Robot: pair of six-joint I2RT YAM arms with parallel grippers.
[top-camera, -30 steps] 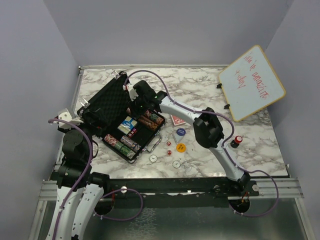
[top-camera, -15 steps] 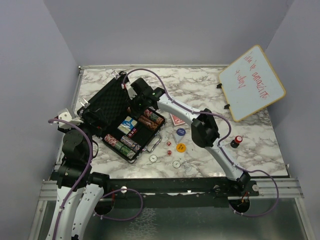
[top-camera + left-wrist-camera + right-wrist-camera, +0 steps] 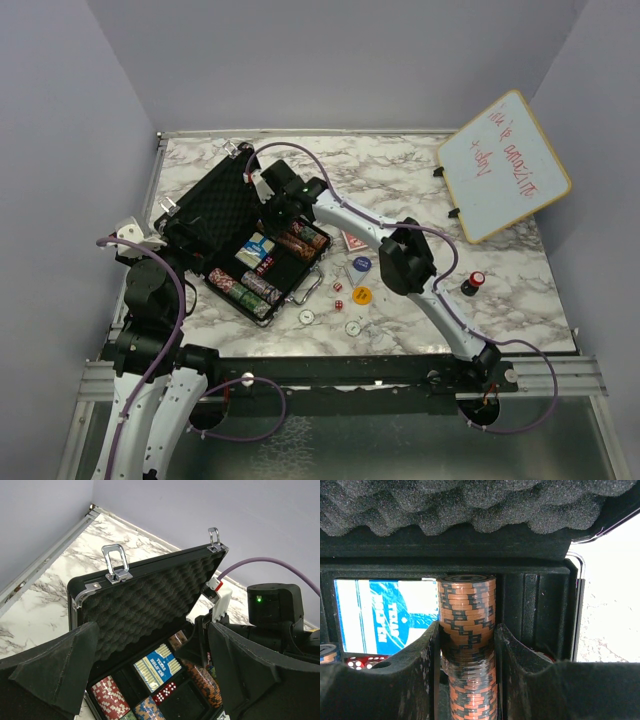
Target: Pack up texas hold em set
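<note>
The black case [image 3: 205,205] stands open at the table's left, foam lid [image 3: 145,600] up. Its tray holds striped chip stacks [image 3: 262,288], a blue card deck [image 3: 157,666] and red dice [image 3: 167,692]. My right gripper [image 3: 272,218] reaches into the tray; in the right wrist view its fingers [image 3: 422,655] press both sides of an orange-and-black chip stack [image 3: 467,610] lying in a slot beside the blue deck [image 3: 380,612]. My left gripper [image 3: 152,630] is open and empty, hovering left of the case. A red deck [image 3: 355,240], round buttons [image 3: 362,295] and red dice [image 3: 338,288] lie on the table.
A small black cylinder with a red-white top [image 3: 472,283] stands right of the right arm. A wood-framed whiteboard [image 3: 505,165] leans at the back right. The table's left rail [image 3: 45,560] runs close behind the case lid.
My right arm has shifted a little left and further into the case tray with its gripper. The left arm has not moved.
</note>
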